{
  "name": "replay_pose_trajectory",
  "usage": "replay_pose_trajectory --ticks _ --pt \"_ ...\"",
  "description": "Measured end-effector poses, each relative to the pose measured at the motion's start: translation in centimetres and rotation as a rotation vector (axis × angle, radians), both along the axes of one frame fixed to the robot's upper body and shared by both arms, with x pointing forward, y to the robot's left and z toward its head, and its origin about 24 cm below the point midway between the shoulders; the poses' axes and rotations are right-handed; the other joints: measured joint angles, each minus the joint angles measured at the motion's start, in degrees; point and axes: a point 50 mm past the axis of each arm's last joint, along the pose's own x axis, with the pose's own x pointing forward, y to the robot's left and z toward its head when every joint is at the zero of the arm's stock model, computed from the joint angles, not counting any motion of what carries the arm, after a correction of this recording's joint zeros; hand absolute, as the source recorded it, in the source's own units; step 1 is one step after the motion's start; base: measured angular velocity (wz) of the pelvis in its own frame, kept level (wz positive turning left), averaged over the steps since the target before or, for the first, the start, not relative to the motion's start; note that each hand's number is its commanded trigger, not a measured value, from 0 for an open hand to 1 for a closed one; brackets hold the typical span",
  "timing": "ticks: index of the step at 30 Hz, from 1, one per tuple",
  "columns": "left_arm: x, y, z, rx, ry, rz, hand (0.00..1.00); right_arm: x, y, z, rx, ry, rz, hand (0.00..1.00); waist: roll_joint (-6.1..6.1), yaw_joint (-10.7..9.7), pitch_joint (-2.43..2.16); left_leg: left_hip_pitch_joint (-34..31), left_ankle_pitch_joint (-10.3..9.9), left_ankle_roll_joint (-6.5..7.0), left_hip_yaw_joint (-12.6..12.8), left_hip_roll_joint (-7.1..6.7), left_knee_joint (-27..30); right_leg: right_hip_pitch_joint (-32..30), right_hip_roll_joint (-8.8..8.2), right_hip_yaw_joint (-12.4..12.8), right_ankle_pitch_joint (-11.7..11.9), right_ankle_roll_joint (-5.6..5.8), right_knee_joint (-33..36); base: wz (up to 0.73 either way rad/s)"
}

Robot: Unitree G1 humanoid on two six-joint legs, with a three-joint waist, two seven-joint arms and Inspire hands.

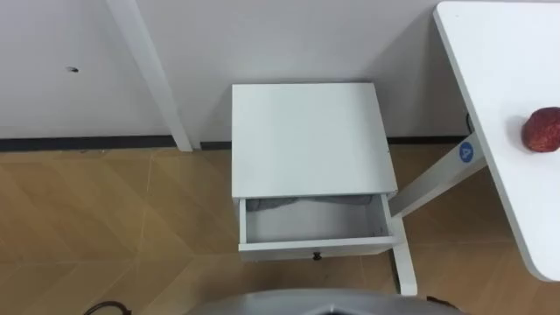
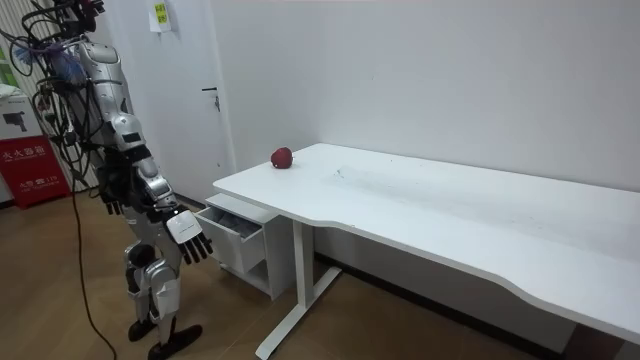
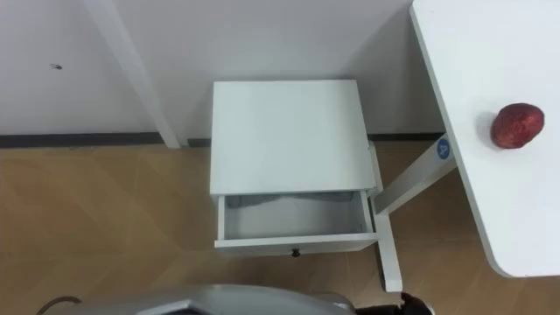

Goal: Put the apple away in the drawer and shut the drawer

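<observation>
The robot stands on the wooden floor [image 1: 105,219] right in front of a small white cabinet [image 1: 306,140] that sits against the far wall [image 1: 289,39]. The cabinet's drawer [image 1: 315,248] is pulled out toward the robot, so it is open. It has a little dark knob [image 1: 317,255] on its near front. The inside of the drawer looks white, and no apple lies in the part we can see. The apple [image 1: 542,129] is red and sits on the white table [image 1: 507,52], to the right of the cabinet and well apart from the drawer. It lies close to the table's left edge. A white table leg [image 1: 433,179] slants down just to the right of the cabinet. In the room view, the robot's right hand [image 2: 190,240] hangs in the air near the open drawer. Its fingers are spread out and it holds nothing. The left hand [image 2: 112,197] hangs low by the robot's side, away from the cabinet, and it is too dark and small to tell if it is open.
</observation>
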Motion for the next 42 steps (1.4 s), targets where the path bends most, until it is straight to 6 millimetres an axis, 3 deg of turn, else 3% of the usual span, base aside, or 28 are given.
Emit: replay_pose_trajectory --ticks 8,12,14,20,22,26,29,38,42 --pt "-0.1 -0.1 0.0 -0.002 0.007 0.012 0.00 -0.5 0.0 0.0 0.004 0.010 -0.059 0.00 -0.03 -0.04 -0.13 0.02 0.00 0.00 0.07 0.00 -0.04 -0.24 0.00 0.13 0.00 0.00 -0.01 0.00" --pt "-0.3 -0.1 -0.1 -0.001 0.015 0.021 0.00 -1.0 0.1 -0.1 0.025 -0.023 -0.263 0.00 0.01 -0.16 -0.08 0.16 0.00 0.00 0.07 0.00 0.04 0.26 0.04 1.05 0.00 0.00 -0.08 0.00" --pt "-0.4 -0.2 -0.1 0.001 0.006 0.053 0.00 -1.3 -0.1 -0.1 0.037 -0.065 -0.458 0.00 0.25 -0.36 0.10 1.04 0.00 0.00 0.12 -0.01 -0.01 0.51 0.03 1.03 0.00 0.00 -0.11 0.00" --pt "-0.8 0.8 0.3 0.054 -0.044 0.163 0.00 -0.7 -2.3 0.6 0.010 -0.236 -0.984 0.00 0.66 -2.27 -0.15 1.09 0.00 0.00 0.23 -0.03 -0.20 0.73 0.11 1.57 0.01 -0.01 -0.01 -0.02" --pt "-0.6 1.0 0.4 0.068 -0.063 0.176 0.00 -1.0 -3.2 0.9 -0.002 -0.306 -1.238 0.00 0.75 -2.77 -0.18 1.28 0.00 -0.01 0.67 0.03 -0.16 0.56 0.14 1.77 0.00 -0.01 0.15 -0.08" --pt "-0.9 1.6 0.7 0.088 -0.082 0.209 0.00 -0.6 -5.1 1.8 -0.027 -0.459 -1.568 0.00 0.98 -4.06 -0.39 0.99 0.00 0.00 1.42 -0.01 -0.28 -0.09 0.14 1.98 0.01 -0.01 0.26 -0.12" --pt "-0.4 2.1 0.9 0.099 -0.106 0.201 0.00 -0.3 -6.0 2.3 -0.053 -0.510 -1.710 0.00 0.99 -4.24 -0.54 0.60 0.01 0.01 1.52 0.03 -0.28 -0.49 0.16 2.03 0.01 -0.01 0.59 -0.03" --pt "-0.5 2.2 0.9 0.087 -0.118 0.232 0.00 1.4 -7.6 3.6 -0.086 -0.555 -1.900 0.00 0.45 -5.09 -0.80 -0.08 0.03 0.04 1.74 0.05 -0.19 -1.36 0.17 2.14 0.00 0.00 1.25 -0.01" --pt "-0.3 2.5 1.2 0.100 -0.144 0.224 0.00 2.5 -9.5 5.3 -0.105 -0.654 -1.959 0.00 -0.30 -5.25 -0.71 -0.14 0.03 0.04 1.78 0.07 -0.17 -1.44 0.19 2.25 -0.01 0.01 1.26 -0.01"
